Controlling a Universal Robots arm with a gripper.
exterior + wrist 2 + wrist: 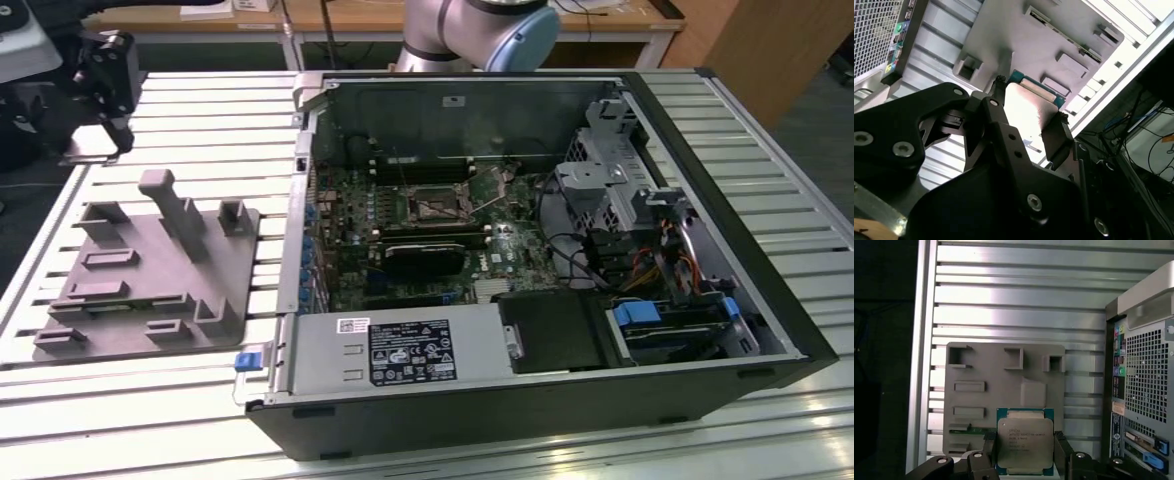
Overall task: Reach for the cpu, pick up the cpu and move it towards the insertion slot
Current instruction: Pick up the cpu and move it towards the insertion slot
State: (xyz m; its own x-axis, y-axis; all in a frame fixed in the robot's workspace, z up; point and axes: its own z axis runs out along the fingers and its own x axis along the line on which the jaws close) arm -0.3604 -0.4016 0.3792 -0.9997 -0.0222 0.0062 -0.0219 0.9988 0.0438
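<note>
Aloft over the grey fixture (1004, 390), jaws snug around the cpu (1024, 442).

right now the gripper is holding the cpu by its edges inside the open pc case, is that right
The gripper does hold the cpu by its edges, but outside the pc case, not inside it. The first wrist view shows the chip in front of the grey fixture plate on the slatted table, beside the case.
</note>
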